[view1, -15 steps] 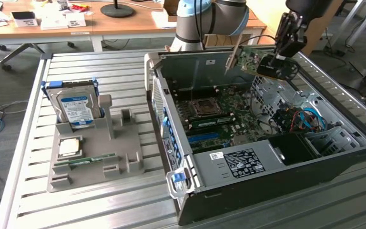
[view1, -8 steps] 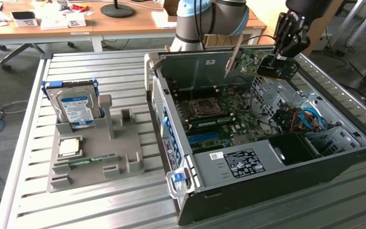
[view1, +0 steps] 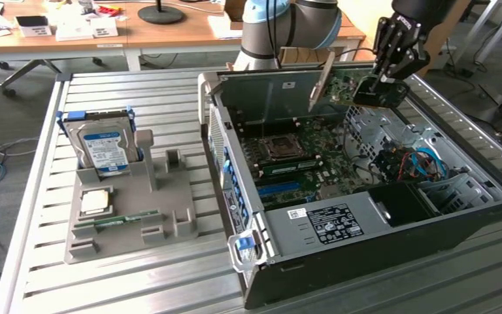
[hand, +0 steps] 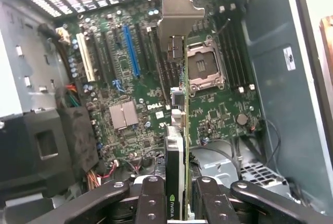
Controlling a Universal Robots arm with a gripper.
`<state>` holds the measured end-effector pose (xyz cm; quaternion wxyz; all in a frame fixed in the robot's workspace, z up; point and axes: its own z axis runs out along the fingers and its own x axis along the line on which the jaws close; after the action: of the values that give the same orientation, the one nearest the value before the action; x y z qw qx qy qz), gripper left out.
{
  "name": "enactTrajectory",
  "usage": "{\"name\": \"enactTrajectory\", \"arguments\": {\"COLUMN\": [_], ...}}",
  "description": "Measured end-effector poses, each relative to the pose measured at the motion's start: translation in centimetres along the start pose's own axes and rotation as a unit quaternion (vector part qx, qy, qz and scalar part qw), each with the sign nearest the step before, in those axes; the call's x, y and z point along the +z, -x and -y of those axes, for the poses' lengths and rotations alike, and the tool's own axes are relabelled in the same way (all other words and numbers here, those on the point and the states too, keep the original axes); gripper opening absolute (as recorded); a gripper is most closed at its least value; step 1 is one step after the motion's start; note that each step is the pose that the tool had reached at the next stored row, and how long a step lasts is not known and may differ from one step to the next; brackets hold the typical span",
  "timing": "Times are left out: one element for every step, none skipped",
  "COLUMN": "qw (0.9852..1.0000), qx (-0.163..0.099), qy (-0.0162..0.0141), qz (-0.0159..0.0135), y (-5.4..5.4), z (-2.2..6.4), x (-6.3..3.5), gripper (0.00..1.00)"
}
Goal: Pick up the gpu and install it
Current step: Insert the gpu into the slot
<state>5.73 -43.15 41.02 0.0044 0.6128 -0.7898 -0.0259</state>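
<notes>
My gripper (view1: 380, 91) is closed tight on the gpu (view1: 345, 82). I hold the card up in the air, over the far side of the open computer case (view1: 365, 261). It does not touch the case or the board inside it.

In the wrist view my two fingers (hand: 151, 203) squeeze the gpu (hand: 177, 151) from both sides. The card stands on its thin edge there, so it looks like a skinny line. Its silver bracket (hand: 178, 15) is at the end far from my fingers. In the exterior view the silver bracket (view1: 321, 82) points toward the exterior view's left.

Under the card lies the green motherboard (hand: 130, 94). I can see a long blue slot (hand: 131, 49) on it, and a white slot (hand: 86, 62) beside that. The square processor socket (hand: 205, 67) sits just beside the card's edge (it has a shiny metal frame). The blue slot has nothing in it.

The case lies on its side on a metal table (view1: 146, 281). A power supply (view1: 338, 222) with a white label fills the near corner of the case.

On the exterior view's left, well apart from me, a gray holder (view1: 172, 216) rests on the table. A hard drive (view1: 102, 140) with a blue label stands up in it. A square processor chip (view1: 94, 199) and a thin RAM stick (view1: 125, 219) lie there too.
</notes>
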Motion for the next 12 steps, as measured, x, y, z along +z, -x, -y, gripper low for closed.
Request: {"name": "enactTrajectory", "arguments": {"qw": [1.0000, 1.0000, 1.0000, 1.0000, 0.9999, 0.9999, 0.9999, 0.9999, 0.9998, 0.9998, 0.9997, 0.9996], "qx": [-0.004, -0.007, -0.009, -0.009, -0.010, -0.012, -0.014, -0.017, -0.019, -0.021, -0.023, -0.026], "qy": [0.0001, 0.0002, 0.0002, 0.0002, 0.0003, 0.0003, -0.0001, -0.0011, -0.0027, -0.0050, -0.0075, -0.0097], "qz": [-0.0002, -0.0003, -0.0004, -0.0005, -0.0004, -0.0001, 0.0004, 0.0010, 0.0016, 0.0023, 0.0031, 0.0037], "y": [0.00, 0.00, 0.00, 0.00, 0.00, 0.01, 0.01, 0.01, 0.00, 0.00, -0.01, -0.01], "z": [0.00, 0.00, 0.00, 0.00, 0.00, 0.00, 0.00, 0.00, 0.00, -0.01, -0.01, -0.01], "x": [0.00, 0.00, 0.00, 0.00, 0.00, 0.00, 0.01, 0.02, 0.03, 0.05, 0.07, 0.10], "gripper": [0.27, 0.27, 0.27, 0.27, 0.27, 0.27, 0.27, 0.27, 0.27, 0.27, 0.27, 0.27]}}
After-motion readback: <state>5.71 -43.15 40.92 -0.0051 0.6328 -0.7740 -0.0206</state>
